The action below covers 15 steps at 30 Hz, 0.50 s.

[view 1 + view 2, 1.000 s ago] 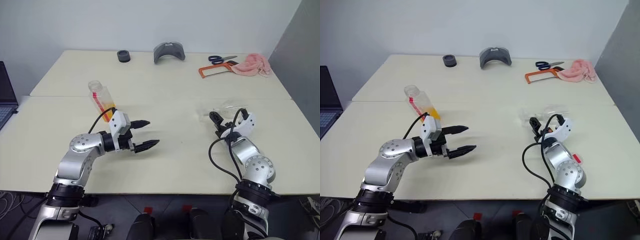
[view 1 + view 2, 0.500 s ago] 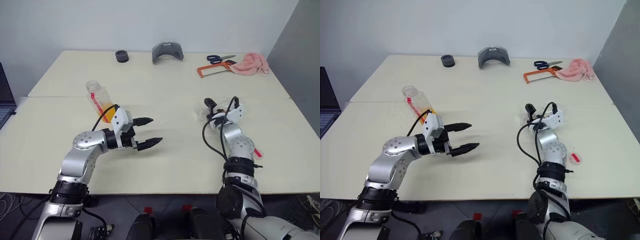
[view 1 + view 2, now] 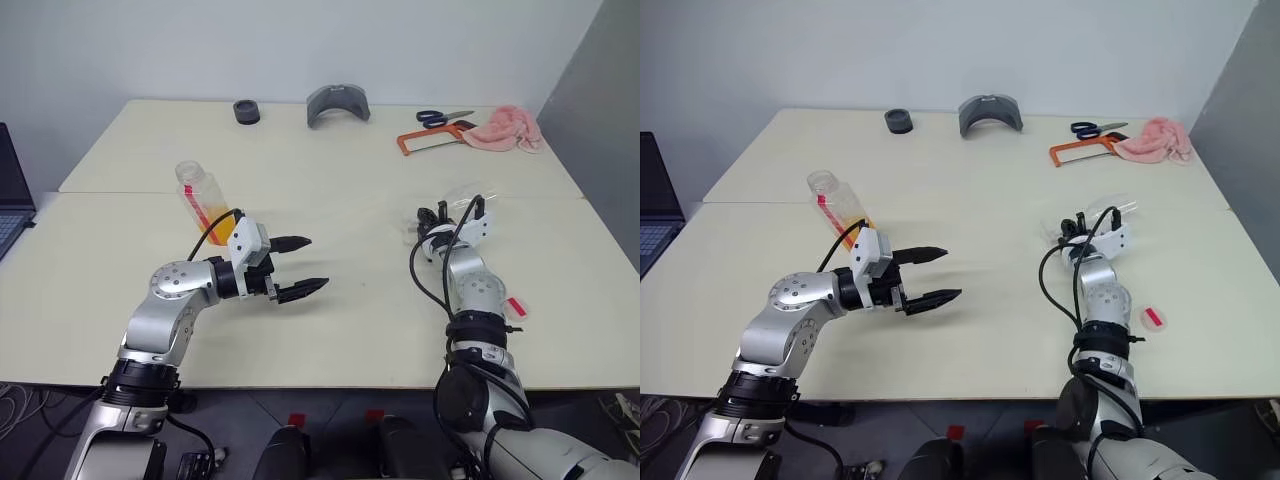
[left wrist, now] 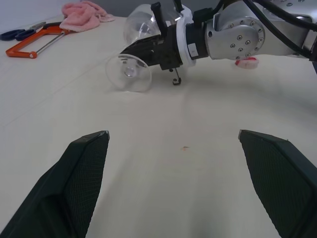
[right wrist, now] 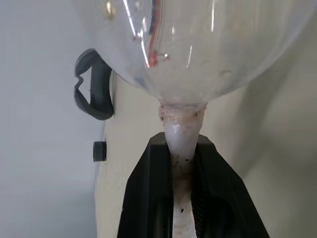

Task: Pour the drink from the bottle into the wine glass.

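Bottle (image 3: 203,203): it stands upright on the table (image 3: 330,160), on my left side, just behind my left pincer (image 3: 300,267). It has no cap on its wide neck, and the drink (image 3: 218,226) fills only the lower part. I judge it light and a little soft, so a hard squeeze could push the drink out. I would take it around the middle of the body, over the label strip.

Wine glass (image 4: 136,52): it lies on its side on the table, on my right. The bowl points to my right, slightly away from me, and the round foot is toward my left arm. It is thin, smooth and fragile; I think it can slip or crack if pressed too much. The stem is the good place to hold.

Right pincer (image 5: 182,191): closed on the stem of the wine glass, just under the bowl.

Left pincer: wide open and holding nothing; it hovers over the table.

Cap (image 3: 514,305): small, red and white; it lies on the table beside my right arm.
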### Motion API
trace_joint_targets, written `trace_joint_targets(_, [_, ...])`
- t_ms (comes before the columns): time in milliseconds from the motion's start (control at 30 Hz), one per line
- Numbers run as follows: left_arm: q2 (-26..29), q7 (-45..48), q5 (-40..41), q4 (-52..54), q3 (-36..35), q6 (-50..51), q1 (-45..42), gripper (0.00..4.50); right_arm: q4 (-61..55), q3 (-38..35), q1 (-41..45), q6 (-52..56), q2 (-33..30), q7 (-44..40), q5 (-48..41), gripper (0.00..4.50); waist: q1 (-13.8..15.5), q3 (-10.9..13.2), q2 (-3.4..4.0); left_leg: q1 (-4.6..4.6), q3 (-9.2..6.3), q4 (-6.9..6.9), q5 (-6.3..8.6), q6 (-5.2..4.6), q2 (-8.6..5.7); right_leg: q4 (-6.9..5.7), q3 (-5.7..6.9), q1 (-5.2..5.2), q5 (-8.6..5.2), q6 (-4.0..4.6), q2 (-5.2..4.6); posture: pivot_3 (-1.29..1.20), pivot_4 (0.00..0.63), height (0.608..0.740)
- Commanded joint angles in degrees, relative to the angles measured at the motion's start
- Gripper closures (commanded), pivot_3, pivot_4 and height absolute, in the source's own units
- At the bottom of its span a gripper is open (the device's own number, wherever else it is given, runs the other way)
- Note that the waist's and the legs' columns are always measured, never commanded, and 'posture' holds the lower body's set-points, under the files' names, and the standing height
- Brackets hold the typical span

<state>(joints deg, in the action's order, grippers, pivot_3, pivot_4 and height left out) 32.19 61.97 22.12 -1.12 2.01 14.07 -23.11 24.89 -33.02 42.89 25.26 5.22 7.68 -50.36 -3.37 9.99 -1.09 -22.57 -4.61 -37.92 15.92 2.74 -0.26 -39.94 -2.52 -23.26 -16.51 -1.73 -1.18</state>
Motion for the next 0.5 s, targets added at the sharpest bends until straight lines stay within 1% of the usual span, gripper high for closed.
trace_joint_targets(33, [-0.05,0.19,-0.22,0.04,-0.44,-1.65,-0.79,0.0,-6.74,12.1,-2.11,-3.3,-4.95,-7.4,11.99,4.34,0.0,0.06,0.1,-0.01,0.0,0.0,0.0,0.0,-0.01,0.01,-0.03,-0.02,0.0,0.0,0.0,0.0,0.15,0.74])
trace_joint_targets(100, [-0.07,0.05,-0.35,-0.47,-0.51,-2.07,-0.84,0.0,-6.8,19.49,-4.18,-8.91,-8.82,-11.33,21.5,4.34,0.03,0.08,0.14,-0.03,0.01,-0.01,0.0,0.0,-0.05,0.03,-0.02,-0.02,0.0,0.0,-0.02,0.0,0.15,0.74])
trace_joint_targets(200, [-0.06,0.12,-0.58,-1.06,-0.56,-2.68,-0.6,0.0,-3.7,26.34,-6.97,-16.49,-12.32,-14.71,31.21,4.34,-0.01,0.09,0.14,-0.02,0.03,-0.01,0.0,0.0,-0.11,0.05,-0.02,-0.03,0.0,-0.01,0.01,0.0,0.15,0.74])
trace_joint_targets(267, [-0.06,0.12,-0.73,-1.18,-0.57,-2.99,-0.3,0.0,-1.52,29.55,-8.85,-20.48,-13.64,-15.85,36.23,4.34,-0.01,0.09,0.14,-0.02,0.04,-0.01,0.0,0.0,-0.09,0.05,-0.01,-0.03,0.0,-0.01,0.03,0.0,0.15,0.74])
trace_joint_targets(367, [0.09,-0.23,-0.86,-1.13,-0.79,-3.22,0.3,0.0,-0.52,32.97,-12.24,-23.97,-14.32,-16.8,41.38,4.34,-0.07,0.08,0.14,0.01,0.03,0.0,0.0,0.01,-0.05,0.04,-0.03,-0.03,0.0,-0.01,0.03,0.0,0.15,0.74])
trace_joint_targets(500, [0.42,-0.61,-0.94,-0.94,-1.22,-3.31,1.16,0.0,-0.28,35.15,-15.37,-26.44,-14.25,-17.43,45.43,4.34,-0.05,0.07,0.12,0.03,-0.02,-0.01,0.0,0.01,-0.02,0.04,-0.02,-0.01,0.0,-0.01,0.04,0.0,0.15,0.74])
